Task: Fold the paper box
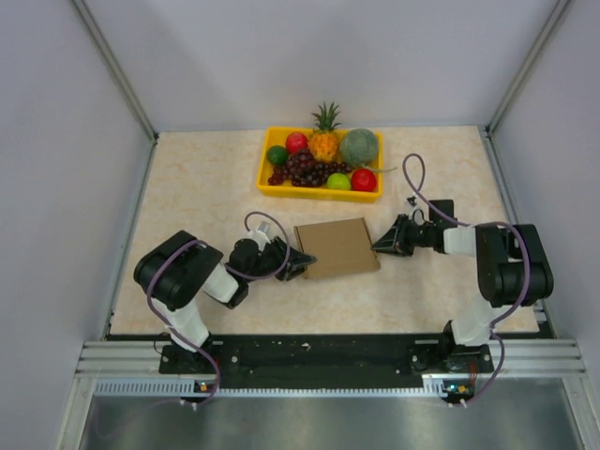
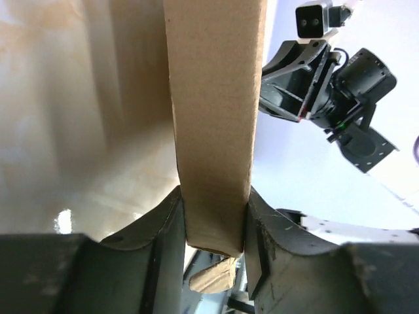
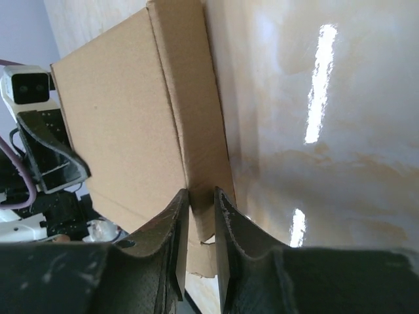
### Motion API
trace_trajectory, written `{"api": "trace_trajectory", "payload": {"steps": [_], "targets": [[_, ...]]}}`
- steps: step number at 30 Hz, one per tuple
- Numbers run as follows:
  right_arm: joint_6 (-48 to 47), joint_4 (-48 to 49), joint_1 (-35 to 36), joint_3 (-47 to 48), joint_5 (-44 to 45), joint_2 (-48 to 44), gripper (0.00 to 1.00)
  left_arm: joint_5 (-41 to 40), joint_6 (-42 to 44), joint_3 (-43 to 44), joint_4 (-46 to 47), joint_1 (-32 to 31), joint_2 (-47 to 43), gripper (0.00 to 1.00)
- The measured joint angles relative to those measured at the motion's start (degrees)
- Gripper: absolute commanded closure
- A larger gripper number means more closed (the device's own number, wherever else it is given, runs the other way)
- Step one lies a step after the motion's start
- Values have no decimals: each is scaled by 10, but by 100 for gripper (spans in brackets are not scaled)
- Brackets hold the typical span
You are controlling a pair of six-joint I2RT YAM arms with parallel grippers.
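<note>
In the overhead view the left arm sits at the lower left of the frame and reaches toward the centre, where the left tool meets the left edge of the paper box. The box is a closed, flat brown carton just below the middle of the frame, over the pale marbled surface and turned a little askew. Whether it rests on the surface or is held just clear of it cannot be told. Above it, at the upper centre, stands a yellow tray of fruit, well apart from the box. On the box's right edge is the right tool, with the right arm at the lower right of the frame. In the left wrist view the narrow side wall of the paper box runs down the middle of the frame into the left tool. Its dark fingers press against both faces of the cardboard, pinching it, and the right tool shows at the upper right. In the right wrist view the paper box fills the upper left. The right tool at the bottom centre has its fingers drawn almost together, opening around the thin cardboard edge that passes between them
</note>
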Motion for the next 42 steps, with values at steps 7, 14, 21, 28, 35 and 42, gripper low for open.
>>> {"api": "trace_trajectory", "payload": {"steps": [7,14,21,28,35,42], "targets": [[-71,-135,54,19,143,-168,29,24,-82,-29,60,3,-1,85],[-256,-171,287,71,308,-392,16,56,-163,-72,59,35,-65,81],[-474,-202,585,73,494,-430,15,82,-176,-43,-72,68,-245,75],[-621,-210,654,81,666,-330,18,115,-162,-13,-205,94,-287,76],[-755,-125,673,68,755,-296,26,143,-215,-24,-211,97,-299,76],[-828,-33,700,51,799,-254,61,163,-257,-29,-199,100,-319,70]]}}
